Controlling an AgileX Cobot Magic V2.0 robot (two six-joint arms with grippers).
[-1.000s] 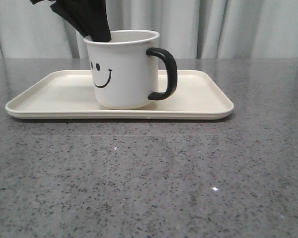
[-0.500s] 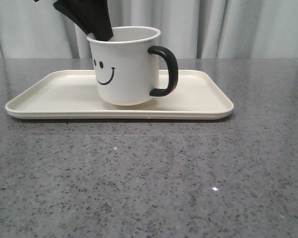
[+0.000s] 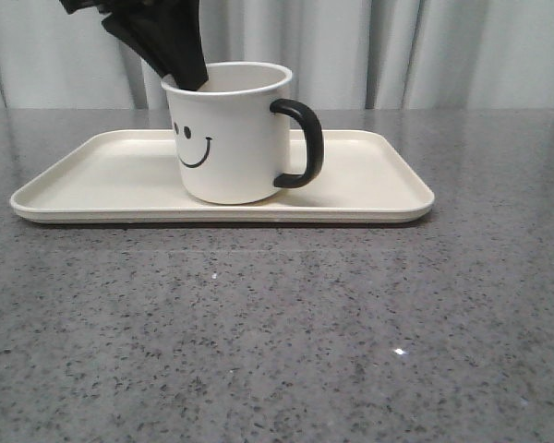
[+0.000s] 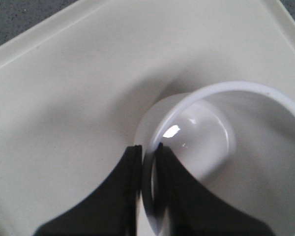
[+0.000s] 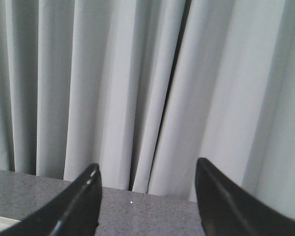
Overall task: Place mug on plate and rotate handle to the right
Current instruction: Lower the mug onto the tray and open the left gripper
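Left gripper: the left gripper (image 4: 148,162) reaches down from above onto the far-left part of the mug's rim; its two black fingers (image 4: 125,187) pinch the white wall, one inside the cup and one outside, so it is closed on the mug.
Plate: the cream plate (image 3: 388,189) lies flat on the grey speckled counter (image 3: 277,332), long side facing the front camera; in the left wrist view its bare surface (image 4: 64,98) fills most of the picture.
Mug: the white mug (image 3: 235,138) is on the plate, about at its middle, with its base at the plate's surface; whether it rests fully or is just lifted, I cannot tell. The smiley face points toward the front-left. From the wrist the inside (image 4: 211,137) looks empty and glossy.
Handle: the black handle (image 3: 300,143) sticks out to the right side of the mug.
Right gripper: the right gripper (image 5: 147,196) is well away from the mug, its fingers spread wide apart with nothing between them, facing the pale curtain (image 5: 137,88) beyond the counter edge.
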